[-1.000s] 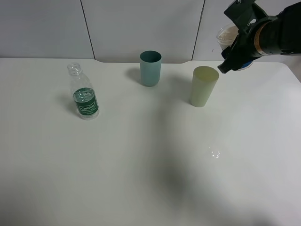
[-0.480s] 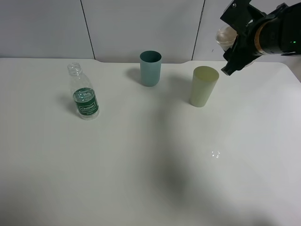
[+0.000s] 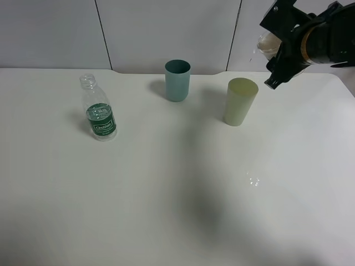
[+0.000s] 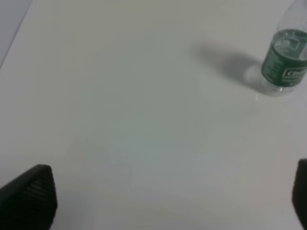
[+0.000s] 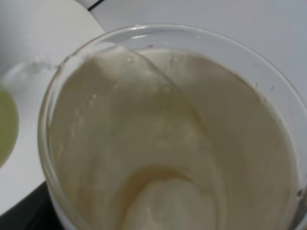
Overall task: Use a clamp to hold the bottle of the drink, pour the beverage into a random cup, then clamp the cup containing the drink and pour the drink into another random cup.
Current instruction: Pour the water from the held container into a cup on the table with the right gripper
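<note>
Cup (image 5: 168,143) interior — right wrist only

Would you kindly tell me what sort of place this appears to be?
Probably a robot test bench in a lab: a white table, a plain panelled wall, and a black robot arm holding a clear cup aloft.

The clear cup (image 3: 267,43), filmed beige inside, hung tilted above and right of the upright pale green cup (image 3: 240,101). Left of that stood the teal cup (image 3: 177,80); farther left, the uncapped, green-labelled bottle (image 3: 98,108).
</note>
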You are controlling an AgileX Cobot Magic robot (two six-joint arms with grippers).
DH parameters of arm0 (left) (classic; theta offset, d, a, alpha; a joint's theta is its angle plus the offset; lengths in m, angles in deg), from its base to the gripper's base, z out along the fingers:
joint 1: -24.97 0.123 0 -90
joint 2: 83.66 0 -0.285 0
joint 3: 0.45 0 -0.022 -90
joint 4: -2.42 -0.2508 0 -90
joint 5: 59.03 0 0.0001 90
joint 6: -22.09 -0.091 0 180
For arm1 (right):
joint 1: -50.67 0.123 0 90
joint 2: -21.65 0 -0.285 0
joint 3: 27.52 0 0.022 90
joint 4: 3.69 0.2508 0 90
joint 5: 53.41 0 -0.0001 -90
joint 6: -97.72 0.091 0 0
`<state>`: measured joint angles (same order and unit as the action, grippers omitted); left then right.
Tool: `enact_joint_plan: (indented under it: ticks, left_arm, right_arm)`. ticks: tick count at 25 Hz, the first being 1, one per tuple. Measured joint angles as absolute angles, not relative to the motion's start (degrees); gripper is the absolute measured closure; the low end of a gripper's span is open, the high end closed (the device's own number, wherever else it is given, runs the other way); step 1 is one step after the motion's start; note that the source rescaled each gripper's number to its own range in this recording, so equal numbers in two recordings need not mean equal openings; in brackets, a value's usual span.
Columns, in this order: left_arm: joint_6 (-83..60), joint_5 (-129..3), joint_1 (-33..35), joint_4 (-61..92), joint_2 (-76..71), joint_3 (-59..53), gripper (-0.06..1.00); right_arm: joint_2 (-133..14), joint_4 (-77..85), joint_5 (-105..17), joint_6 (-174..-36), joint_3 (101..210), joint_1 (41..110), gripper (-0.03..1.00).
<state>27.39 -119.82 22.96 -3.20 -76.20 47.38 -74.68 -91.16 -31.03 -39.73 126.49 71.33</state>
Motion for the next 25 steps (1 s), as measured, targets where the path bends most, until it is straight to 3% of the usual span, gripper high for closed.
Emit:
enact_joint_plan:
  ticks: [25]
  left_arm:
    - [27.39, -119.82, 22.96, -3.2, -76.2, 47.38, -0.06]
  right_arm:
    - [-75.69, -94.61, -28.5, -46.17, 126.55, 71.33, 0.97]
